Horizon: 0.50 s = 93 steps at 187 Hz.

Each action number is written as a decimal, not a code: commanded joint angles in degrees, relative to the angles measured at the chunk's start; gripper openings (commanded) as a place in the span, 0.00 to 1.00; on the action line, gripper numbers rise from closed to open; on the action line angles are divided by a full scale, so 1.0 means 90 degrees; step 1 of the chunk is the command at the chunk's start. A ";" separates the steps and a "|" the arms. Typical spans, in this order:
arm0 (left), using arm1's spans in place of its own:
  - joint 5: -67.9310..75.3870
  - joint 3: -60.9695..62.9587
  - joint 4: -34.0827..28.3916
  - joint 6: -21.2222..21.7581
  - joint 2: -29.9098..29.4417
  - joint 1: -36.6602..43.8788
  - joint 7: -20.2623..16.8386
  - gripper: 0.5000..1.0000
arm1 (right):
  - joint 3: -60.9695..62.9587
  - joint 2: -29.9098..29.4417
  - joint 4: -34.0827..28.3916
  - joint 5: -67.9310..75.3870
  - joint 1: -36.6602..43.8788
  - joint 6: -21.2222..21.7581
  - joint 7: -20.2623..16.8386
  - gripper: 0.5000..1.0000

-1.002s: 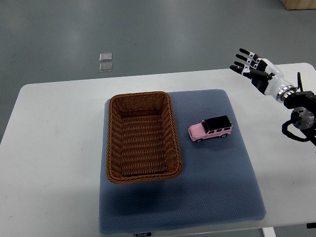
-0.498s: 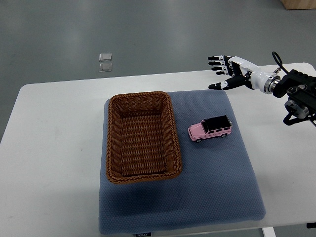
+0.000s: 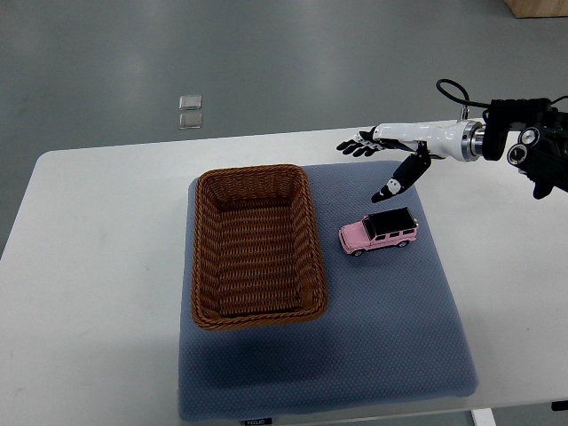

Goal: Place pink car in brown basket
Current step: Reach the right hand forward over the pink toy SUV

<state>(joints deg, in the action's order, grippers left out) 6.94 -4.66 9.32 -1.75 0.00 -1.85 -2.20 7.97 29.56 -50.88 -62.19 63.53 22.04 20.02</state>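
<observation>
**One robot hand spread above one pink car, one basket empty**

A single robot hand (image 3: 383,153), the right one, reaches in from the right edge over the far part of the blue-grey mat (image 3: 390,337). Its fingers (image 3: 355,145) are spread wide and flat, pointing left, while the thumb (image 3: 395,180) hangs downward toward the car; it holds nothing. It appears to be raised above the mat rather than touching it, though height is hard to judge from this steep view.

One pink car (image 3: 378,232) with a black roof stands on its wheels on the mat, just to the right of the basket and clear of the thumb tip above it. Its nose points left, toward the basket.

One brown basket (image 3: 204,266), rectangular and woven, sits on the left half of the mat with its long side running away from the robot. Nothing lies inside it.

The mat rests on one white surface (image 3: 98,293). Beyond the far edge of the surface, two small clear squares (image 3: 189,112) lie on the grey floor (image 3: 293,62), one just behind the other.
</observation>
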 commanded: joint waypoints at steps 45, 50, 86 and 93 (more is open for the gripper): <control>0.0000 0.0010 0.0000 -0.0001 0.0000 0.0000 0.0000 1.00 | -0.0573 -0.0042 -0.0265 -0.1518 0.0041 -0.0300 0.0002 0.82; 0.0000 0.0010 0.0000 -0.0001 0.0000 0.0000 0.0000 1.00 | -0.0583 -0.0043 -0.0265 -0.1518 0.0041 -0.0300 0.0002 0.82; 0.0000 0.0010 0.0000 -0.0001 0.0000 0.0000 0.0000 1.00 | -0.0612 -0.0062 -0.0275 -0.1782 0.0012 -0.0300 -0.0008 0.82; 0.0000 0.0010 0.0000 -0.0001 0.0000 0.0000 0.0000 1.00 | -0.0661 -0.0072 -0.0275 -0.1811 0.0012 -0.0300 -0.0008 0.82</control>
<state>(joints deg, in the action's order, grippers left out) 6.94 -4.57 9.32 -1.75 0.00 -1.85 -2.20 2.64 29.03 -53.34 -77.33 63.80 19.37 19.98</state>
